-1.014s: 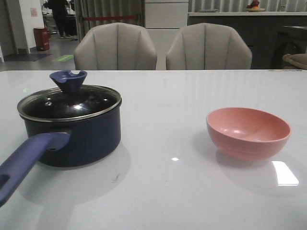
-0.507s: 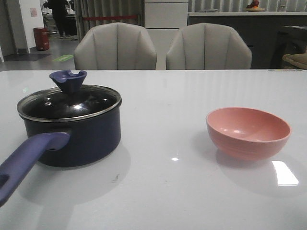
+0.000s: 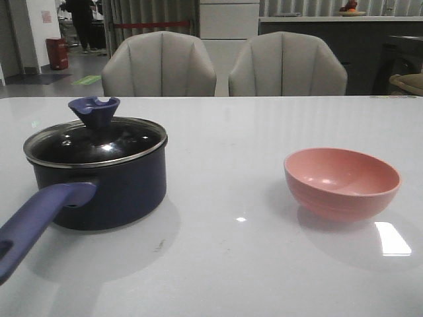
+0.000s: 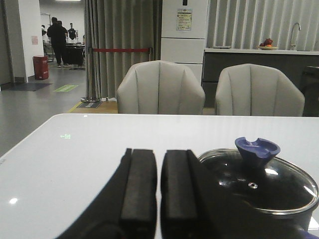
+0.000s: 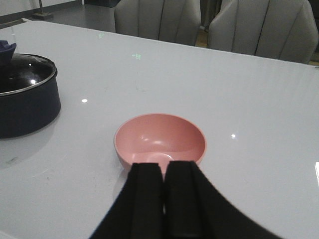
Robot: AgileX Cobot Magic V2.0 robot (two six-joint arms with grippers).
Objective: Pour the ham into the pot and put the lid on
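Observation:
The navy pot (image 3: 99, 185) stands at the table's left with its purple-blue handle (image 3: 36, 221) pointing toward the front. The glass lid (image 3: 96, 142) with its dark-blue knob (image 3: 94, 110) sits on the pot. The pot also shows in the left wrist view (image 4: 259, 199) and the right wrist view (image 5: 25, 99). The pink bowl (image 3: 342, 181) stands at the right and looks empty in the right wrist view (image 5: 159, 139). No ham shows. My left gripper (image 4: 158, 154) is shut and empty beside the pot. My right gripper (image 5: 163, 167) is shut and empty, well short of the bowl and high above the table. Neither gripper shows in the front view.
The white glossy table (image 3: 225, 264) carries only the pot and the bowl. Two grey chairs (image 3: 158, 66) (image 3: 287, 66) stand behind its far edge.

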